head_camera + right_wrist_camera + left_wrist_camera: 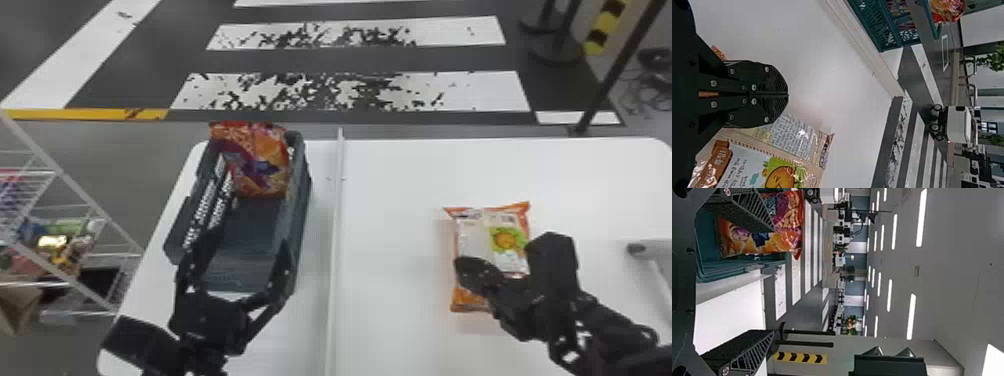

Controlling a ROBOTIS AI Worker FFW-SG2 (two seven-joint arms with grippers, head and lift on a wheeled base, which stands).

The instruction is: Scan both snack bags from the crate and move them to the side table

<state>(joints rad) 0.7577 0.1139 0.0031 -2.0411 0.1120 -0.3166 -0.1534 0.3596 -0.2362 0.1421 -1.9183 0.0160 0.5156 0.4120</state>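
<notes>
Left jaws gape wide near the crate rim (301, 165).

Your left gripper (236, 251) with its fingers (738, 350) spread well apart, your left wrist (207, 320) just behind them, your right gripper (465, 272) with its fingers (770, 80) closed together, your right arm (600, 327) running back behind them.

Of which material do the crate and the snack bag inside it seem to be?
The crate looks like hard, dull plastic: its walls have moulded slots. The snack bag looks like thin, glossy plastic film, with wrinkles and bright glints; possibly foil-lined.
</notes>
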